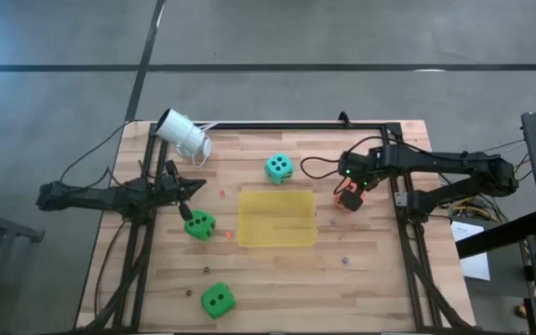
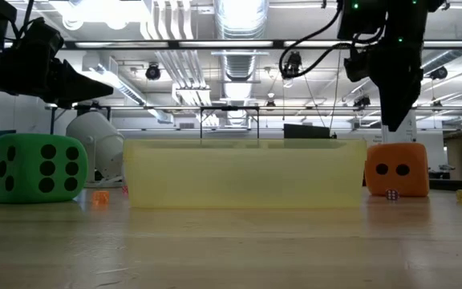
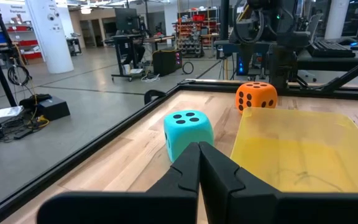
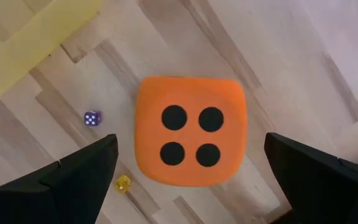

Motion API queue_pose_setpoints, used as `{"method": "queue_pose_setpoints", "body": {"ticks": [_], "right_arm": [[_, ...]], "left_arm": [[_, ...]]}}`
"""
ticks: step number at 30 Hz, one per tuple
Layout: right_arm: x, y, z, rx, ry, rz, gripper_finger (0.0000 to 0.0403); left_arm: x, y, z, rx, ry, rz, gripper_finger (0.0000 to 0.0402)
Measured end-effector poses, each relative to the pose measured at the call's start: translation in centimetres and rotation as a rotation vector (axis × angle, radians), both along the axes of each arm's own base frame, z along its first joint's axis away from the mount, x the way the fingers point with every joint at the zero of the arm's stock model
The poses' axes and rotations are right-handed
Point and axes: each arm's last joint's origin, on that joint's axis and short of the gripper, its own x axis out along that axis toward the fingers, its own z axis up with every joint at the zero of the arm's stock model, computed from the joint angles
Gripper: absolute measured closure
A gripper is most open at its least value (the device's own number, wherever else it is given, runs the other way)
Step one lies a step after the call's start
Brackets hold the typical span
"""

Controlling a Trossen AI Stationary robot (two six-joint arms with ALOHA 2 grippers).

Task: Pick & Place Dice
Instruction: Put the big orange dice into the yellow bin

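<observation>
Two tiny dice, purple (image 4: 92,117) and yellow (image 4: 123,183), lie beside the orange-red die (image 4: 189,131). The right gripper (image 4: 191,168) hangs above it, jaws apart, right of the yellow tray (image 1: 277,220). The left gripper (image 3: 199,163), jaws together, points at the teal die (image 3: 188,132).

The shallow yellow plastic tray (image 1: 277,219) lies mid-table. The soft teal die (image 1: 279,167) sits behind it, the soft orange-red die (image 1: 348,199) just right of it. Two soft bright green dice lie left of it: one (image 1: 199,224) beside it, one (image 1: 217,299) nearer the front.
</observation>
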Motion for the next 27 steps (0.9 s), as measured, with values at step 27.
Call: {"method": "queue_pose_setpoints", "body": {"ticks": [27], "right_arm": [[-0.5, -0.8, -2.7, 0.07, -0.017, 0.037, 0.0003]], "left_arm": [[0.0, 0.0, 0.0, 0.0, 0.0, 0.0, 0.0394]]}}
